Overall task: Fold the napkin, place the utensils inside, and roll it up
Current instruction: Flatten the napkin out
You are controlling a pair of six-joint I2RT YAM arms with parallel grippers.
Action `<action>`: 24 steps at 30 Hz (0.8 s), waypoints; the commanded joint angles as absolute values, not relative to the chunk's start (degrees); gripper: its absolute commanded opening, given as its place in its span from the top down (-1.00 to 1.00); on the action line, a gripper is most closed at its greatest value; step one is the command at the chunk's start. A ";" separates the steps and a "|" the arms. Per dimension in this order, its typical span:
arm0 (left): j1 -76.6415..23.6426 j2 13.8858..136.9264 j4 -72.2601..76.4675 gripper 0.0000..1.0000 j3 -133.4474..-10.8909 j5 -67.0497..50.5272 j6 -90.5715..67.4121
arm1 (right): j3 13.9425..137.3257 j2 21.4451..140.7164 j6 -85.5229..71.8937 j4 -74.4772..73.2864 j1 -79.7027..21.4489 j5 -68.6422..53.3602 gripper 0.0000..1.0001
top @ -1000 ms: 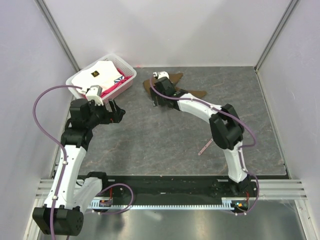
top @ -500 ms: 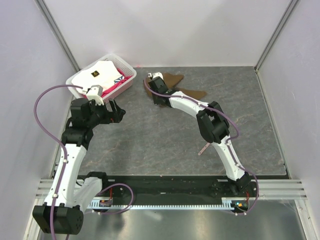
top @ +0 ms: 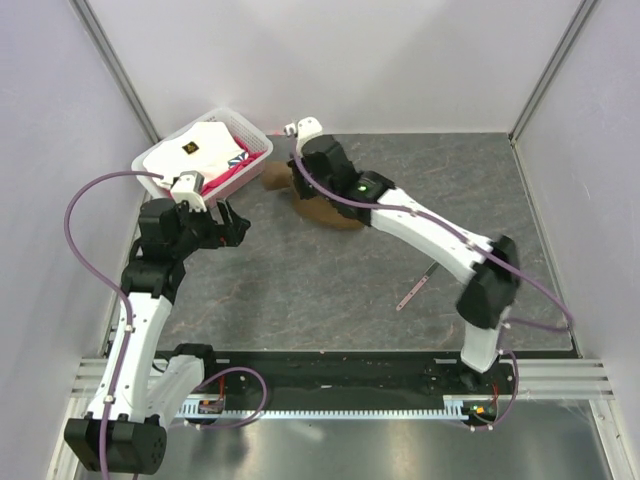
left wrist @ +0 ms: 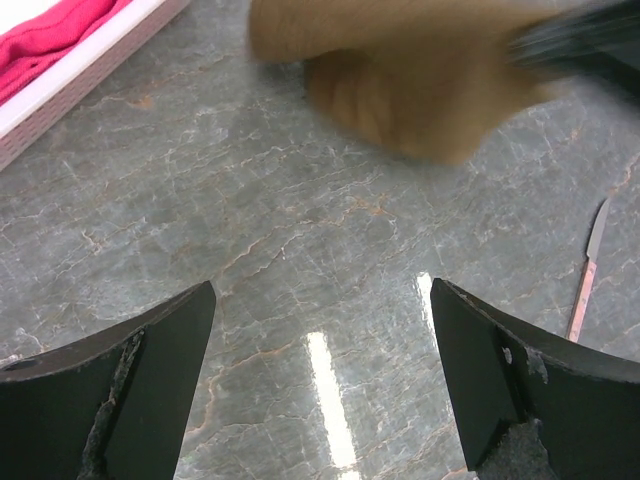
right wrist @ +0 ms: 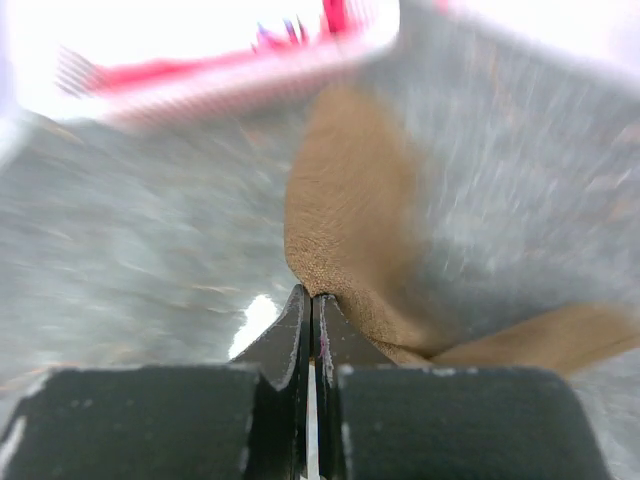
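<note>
Pinching one napkin [right wrist: 350, 200]: right claw [right wrist: 310, 300] (blurred view) | left claw [left wrist: 320, 300] wide, empty | one utensil [top: 415, 289], well apart

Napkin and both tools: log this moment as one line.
right tool shut on brown napkin | left tool open, empty | utensil flat on table, untouched

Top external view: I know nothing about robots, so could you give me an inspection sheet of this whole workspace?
Surface: grey marbled tabletop, with a light glare patch.
Job's things: brown soft cloth napkin bunched at the back; slim silvery utensil with a pale pink handle lying apart from it, unwrapped.
Clutter: white plastic basket in the back left corner, holding white and pink folded cloths.
Grippers: left gripper open, empty, above the surface; right gripper shut on the napkin's edge.
Cables: purple cables looped along both arms.
Surroundings: pale walls with metal posts.
</note>
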State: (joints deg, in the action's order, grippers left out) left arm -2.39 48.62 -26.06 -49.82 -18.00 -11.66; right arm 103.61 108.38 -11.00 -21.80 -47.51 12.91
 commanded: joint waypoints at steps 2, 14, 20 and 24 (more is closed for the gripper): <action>-2.55 47.46 -24.79 -0.92 -49.75 -16.61 -10.11 | 98.62 96.51 -8.09 -20.30 -45.98 20.98 1.00; -2.99 45.97 -24.52 -0.69 -46.24 -17.40 -21.25 | 96.40 107.66 -7.56 -19.77 -32.08 10.90 0.15; -8.68 45.61 -18.39 -0.52 -36.84 -13.36 -31.46 | 88.36 101.61 -10.54 -19.95 -31.99 8.79 -0.46; -15.11 52.18 -13.20 -0.43 -35.77 -7.31 -35.06 | 80.09 95.20 -13.27 -20.39 -32.08 8.53 -0.49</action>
